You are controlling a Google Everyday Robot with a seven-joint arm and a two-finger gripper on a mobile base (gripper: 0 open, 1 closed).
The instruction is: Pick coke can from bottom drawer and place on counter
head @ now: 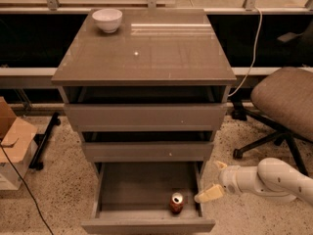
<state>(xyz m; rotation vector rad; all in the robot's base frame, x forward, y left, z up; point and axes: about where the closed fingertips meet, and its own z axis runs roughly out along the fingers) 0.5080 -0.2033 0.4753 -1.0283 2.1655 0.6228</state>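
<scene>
The coke can [176,202] stands upright in the bottom drawer [146,224], near its front right corner. The drawer is pulled out far; the two drawers above are pulled out a little. The counter [146,50] is the glossy top of the cabinet. My gripper [215,180] is on the white arm that comes in from the right, low beside the drawer's right side. Its cream fingers [209,194] are spread open and empty. The lower finger tip is just right of the can, a short way apart from it.
A white bowl [107,19] sits at the counter's back left corner. An office chair [286,102] stands to the right, behind my arm. A cardboard box [14,141] and a black cable lie on the floor at the left.
</scene>
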